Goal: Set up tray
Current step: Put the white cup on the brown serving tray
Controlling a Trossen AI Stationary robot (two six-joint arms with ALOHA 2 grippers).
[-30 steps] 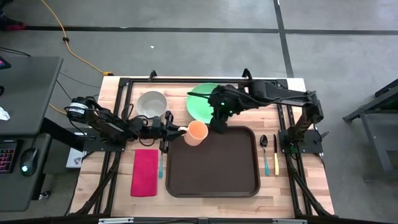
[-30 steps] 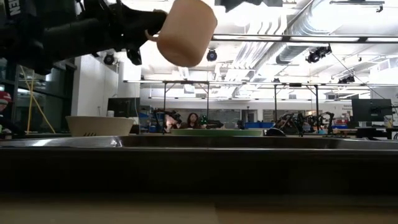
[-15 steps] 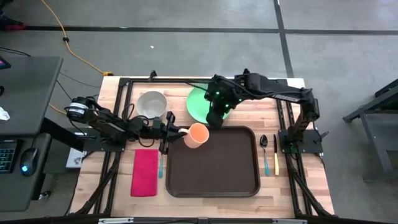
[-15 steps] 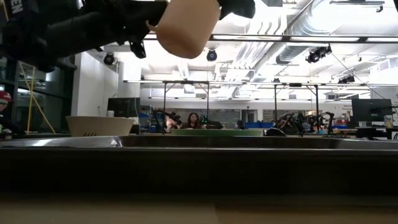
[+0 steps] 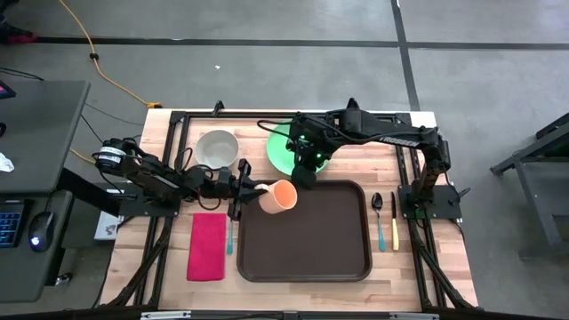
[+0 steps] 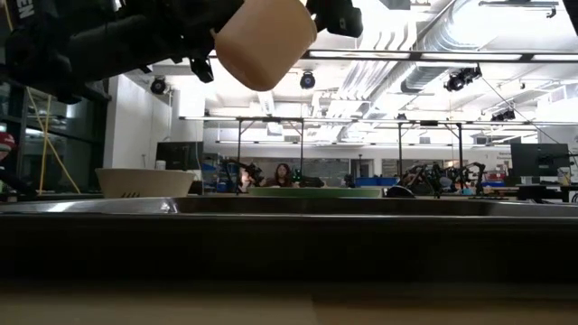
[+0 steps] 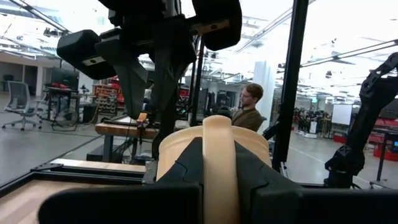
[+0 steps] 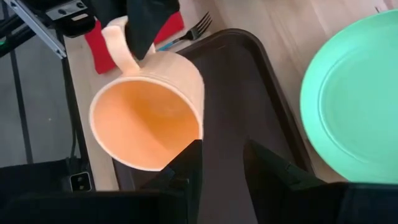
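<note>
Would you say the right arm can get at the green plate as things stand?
Probably yes. The right claw hangs open just beside the green plate, which lies bare on the table. The left claw holds the orange cup over the tray corner, off to the side.

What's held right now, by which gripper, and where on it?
The left gripper holds the orange mug by its handle, above the tray's top-left corner. The right gripper holds nothing; its fingers stand apart beside the mug's rim.
</note>
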